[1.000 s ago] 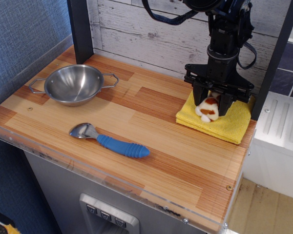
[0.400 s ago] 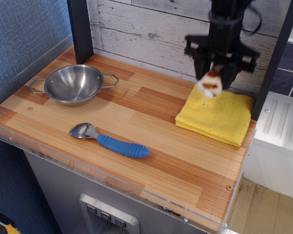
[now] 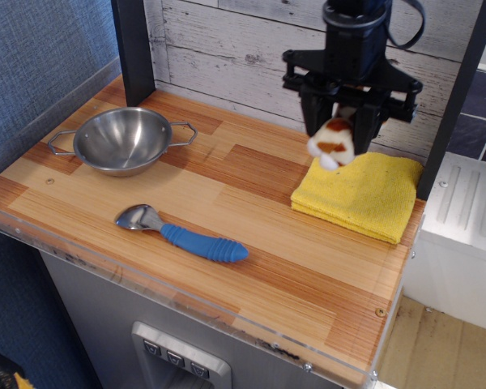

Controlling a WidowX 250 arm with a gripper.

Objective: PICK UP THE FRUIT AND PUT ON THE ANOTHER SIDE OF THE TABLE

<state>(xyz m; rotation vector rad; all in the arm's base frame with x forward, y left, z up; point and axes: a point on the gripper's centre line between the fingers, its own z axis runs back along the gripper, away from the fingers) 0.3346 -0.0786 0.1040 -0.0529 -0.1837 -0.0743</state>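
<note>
The fruit (image 3: 332, 143) is a small cream-white lump with orange-brown patches. My black gripper (image 3: 338, 130) is shut on it and holds it in the air above the back right of the wooden table (image 3: 251, 211), over the left edge of the folded yellow cloth (image 3: 358, 195). The fruit hangs below the fingers, clear of the cloth and the table.
A steel bowl (image 3: 123, 139) with two handles stands at the back left. A blue-handled scoop (image 3: 182, 233) lies near the front edge. A black post (image 3: 134, 49) stands at the back left, a plank wall behind, and a clear plastic rim (image 3: 186, 304) runs along the front.
My gripper has lifted the fruit off the yellow cloth and risen, then shifted slightly left with the fruit still held.
</note>
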